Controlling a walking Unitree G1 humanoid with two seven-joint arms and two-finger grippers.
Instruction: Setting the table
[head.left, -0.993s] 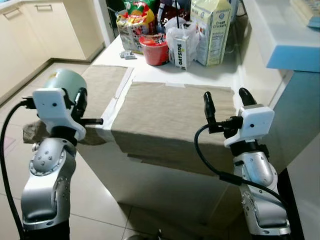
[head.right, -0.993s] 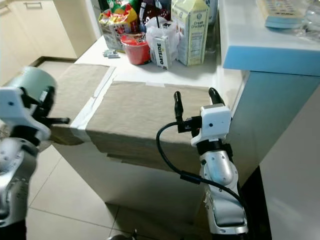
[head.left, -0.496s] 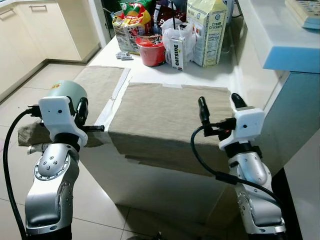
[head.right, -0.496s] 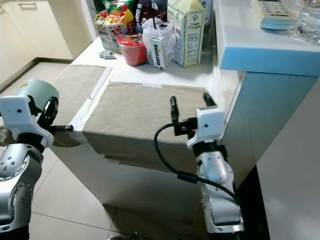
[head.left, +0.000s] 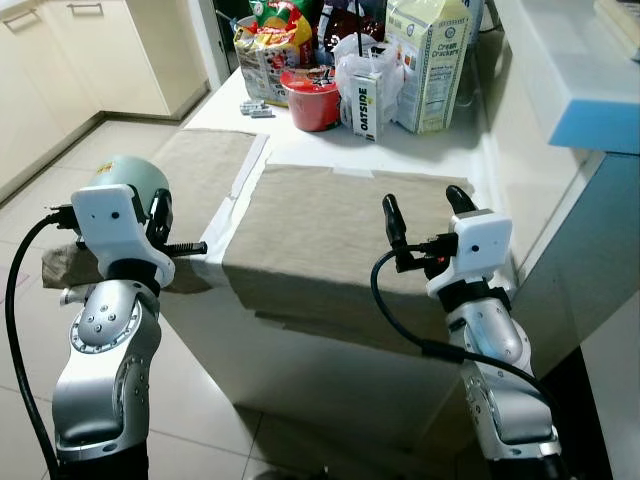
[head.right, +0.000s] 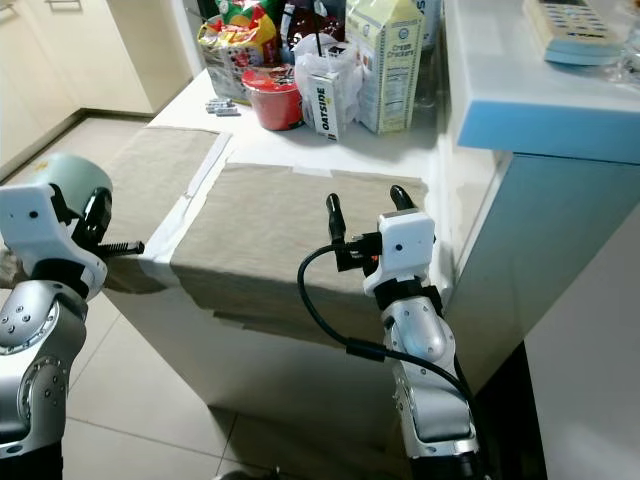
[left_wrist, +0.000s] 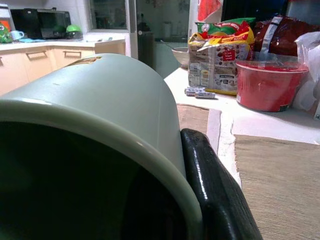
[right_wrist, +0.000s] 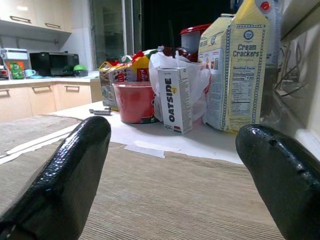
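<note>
A pale green cup (head.left: 130, 176) lies on its side in my left gripper (head.left: 152, 207), which is shut on it beside the table's left edge. In the left wrist view the cup (left_wrist: 100, 125) sits against one black finger (left_wrist: 215, 195). Two beige placemats lie on the white table (head.left: 400, 150): one at the left (head.left: 205, 160), one in the middle (head.left: 320, 240). My right gripper (head.left: 422, 205) hovers open over the near right part of the middle placemat, with nothing between its fingers (right_wrist: 65, 170).
At the table's far end stand a red bowl (head.left: 312, 98), an Oatside carton (head.left: 367, 105), a cream crackers carton (head.left: 428, 65), snack bags (head.left: 268, 50) and small batteries (head.left: 257, 112). A blue-edged counter (head.left: 570, 90) rises on the right. Cabinets (head.left: 60, 60) and tiled floor lie left.
The view has swayed a little. My right gripper has drifted slightly left over the middle placemat. The left gripper still holds the cup at the table's left edge.
</note>
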